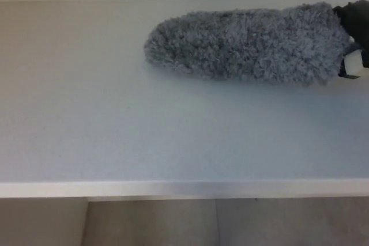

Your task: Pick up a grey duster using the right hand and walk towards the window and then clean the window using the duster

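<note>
Your right robot hand (356,27) is only barely in frame, tucked into the top right corner of the head view, just a black chunk at the picture's edge. You can't tell from here how its fingers sit, since most of it is cut off, so I won't call it clamped or loose. It's right up against the handle end of the grey duster (248,44), and there's a small white piece (354,64) poking out just under the black part, at the duster's right end. Can't say for sure whether that's the handle or part of a fitting.

The duster itself is a long fluffy thing lying roughly sideways across the upper right of the view, its rounded tip pointing toward picture left and dipping a little lower than the handle end. It looks like it's down on or just above the white surface (115,131); you can see a soft shadow under its lower edge, but actual contact is hard to confirm.

The surface fills most of the frame. Its front edge runs along the bottom, with greyish floor (230,223) below it. Your left robot hand doesn't show up.
</note>
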Motion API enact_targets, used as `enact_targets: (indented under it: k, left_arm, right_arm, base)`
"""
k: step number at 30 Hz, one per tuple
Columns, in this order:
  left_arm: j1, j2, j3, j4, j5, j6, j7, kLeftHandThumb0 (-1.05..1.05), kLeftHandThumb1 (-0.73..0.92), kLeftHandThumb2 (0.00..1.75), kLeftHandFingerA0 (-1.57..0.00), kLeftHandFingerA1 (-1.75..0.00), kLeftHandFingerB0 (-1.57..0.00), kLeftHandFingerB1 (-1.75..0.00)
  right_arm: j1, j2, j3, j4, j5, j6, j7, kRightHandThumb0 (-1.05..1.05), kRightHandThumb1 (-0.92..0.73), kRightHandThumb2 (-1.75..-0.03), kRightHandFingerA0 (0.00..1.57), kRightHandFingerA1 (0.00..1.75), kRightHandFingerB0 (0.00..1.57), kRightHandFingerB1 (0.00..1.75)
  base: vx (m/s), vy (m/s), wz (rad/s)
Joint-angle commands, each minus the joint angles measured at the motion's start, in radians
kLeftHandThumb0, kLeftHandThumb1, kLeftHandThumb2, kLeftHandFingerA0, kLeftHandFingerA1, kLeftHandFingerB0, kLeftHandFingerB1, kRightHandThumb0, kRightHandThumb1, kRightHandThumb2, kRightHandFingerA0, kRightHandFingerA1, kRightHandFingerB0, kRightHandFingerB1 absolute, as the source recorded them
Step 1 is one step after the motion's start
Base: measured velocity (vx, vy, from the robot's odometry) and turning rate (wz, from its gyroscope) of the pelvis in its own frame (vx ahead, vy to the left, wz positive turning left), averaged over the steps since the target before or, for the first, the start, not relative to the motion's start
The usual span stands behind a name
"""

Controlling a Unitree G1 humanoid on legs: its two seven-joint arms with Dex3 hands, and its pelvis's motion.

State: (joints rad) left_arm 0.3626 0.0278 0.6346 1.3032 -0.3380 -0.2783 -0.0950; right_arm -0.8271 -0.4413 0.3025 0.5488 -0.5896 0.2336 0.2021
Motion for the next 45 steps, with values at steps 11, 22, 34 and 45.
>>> enact_targets:
  k: [11,22,34,45]
  left_arm:
    - [0.127,-0.086,-0.070,-0.467,-0.008,-0.106,-0.029,0.07,0.61,1.21,-0.94,-1.05,-0.85,-0.94]
    - [0.177,-0.092,-0.083,-0.495,0.019,-0.040,0.025,0.11,0.64,1.10,-0.81,-1.14,-0.75,-0.94]
    - [0.142,-0.085,-0.056,-0.424,-0.005,-0.038,0.047,0.03,0.65,1.03,-0.84,-1.21,-0.76,-0.94]
    - [0.152,-0.081,-0.057,-0.400,0.003,-0.057,0.032,0.03,0.66,0.98,-0.87,-1.16,-0.77,-0.94]
  right_arm:
    - [-0.102,0.039,0.035,0.494,-0.014,-0.135,-0.253,-0.29,-0.74,-0.69,0.87,1.28,0.72,0.52]
    - [-0.025,-0.032,0.172,0.163,-0.096,-0.226,-0.065,-0.78,-0.47,-0.87,0.05,0.15,0.04,0.18]
    - [-0.201,-0.173,0.280,-0.048,-0.080,-0.071,0.605,-1.04,-0.49,-0.59,0.00,0.00,0.00,0.00]
    - [-0.233,-0.299,0.297,-0.040,-0.108,-0.141,0.694,-1.04,-0.50,-0.57,0.00,0.00,0.00,0.00]
  base:
    - [0.00,0.000,0.00]
    - [0.00,0.000,0.00]
    - [0.00,0.000,0.00]
    - [0.00,0.000,0.00]
